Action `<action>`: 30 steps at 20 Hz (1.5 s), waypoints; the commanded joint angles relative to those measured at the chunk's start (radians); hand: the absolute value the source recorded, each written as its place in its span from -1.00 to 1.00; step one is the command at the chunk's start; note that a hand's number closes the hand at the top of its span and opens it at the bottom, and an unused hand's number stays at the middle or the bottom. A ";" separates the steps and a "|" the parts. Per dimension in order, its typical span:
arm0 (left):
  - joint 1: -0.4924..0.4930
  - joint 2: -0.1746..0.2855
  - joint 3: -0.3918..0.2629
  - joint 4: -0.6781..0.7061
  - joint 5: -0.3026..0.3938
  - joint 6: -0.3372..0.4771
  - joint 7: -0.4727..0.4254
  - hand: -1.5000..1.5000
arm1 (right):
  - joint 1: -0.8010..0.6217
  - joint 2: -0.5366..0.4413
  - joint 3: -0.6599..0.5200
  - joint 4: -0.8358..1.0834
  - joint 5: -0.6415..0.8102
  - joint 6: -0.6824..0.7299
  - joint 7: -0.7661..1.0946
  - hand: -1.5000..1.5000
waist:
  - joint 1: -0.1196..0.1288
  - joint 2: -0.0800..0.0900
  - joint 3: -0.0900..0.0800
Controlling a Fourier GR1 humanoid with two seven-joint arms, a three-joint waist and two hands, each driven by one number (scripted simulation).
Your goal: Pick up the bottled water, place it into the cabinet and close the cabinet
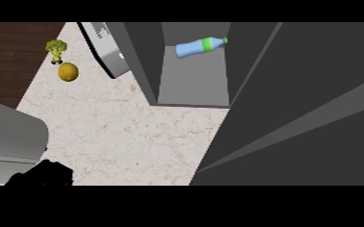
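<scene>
At btm-left corner, left hand [47, 174] by counter [128, 134] edge, grip unclear; bottled water [200, 47] in cabinet [192, 84].

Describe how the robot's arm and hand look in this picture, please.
Only the left arm shows, at the lower left corner. The left forearm is plain light grey, smooth, with a rounded edge. It ends in the left hand, which is black all over. No cables or markings are visible. Nothing of the right arm shows.
</scene>
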 commanded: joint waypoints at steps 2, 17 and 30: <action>0.184 0.038 0.041 -0.093 0.030 -0.074 -0.056 1.00 | -0.220 0.233 -0.027 0.147 0.052 -0.027 0.129 1.00 | 0.003 0.003 0.000; 0.302 0.103 0.282 -0.076 0.186 -0.284 -0.038 1.00 | -0.602 0.286 -0.525 0.643 -0.237 0.141 0.044 1.00 | -0.012 0.009 0.003; 0.273 0.090 0.362 -0.088 0.223 -0.305 0.034 1.00 | -0.714 0.293 -0.642 1.165 -0.275 0.275 -0.236 1.00 | -0.007 0.016 0.003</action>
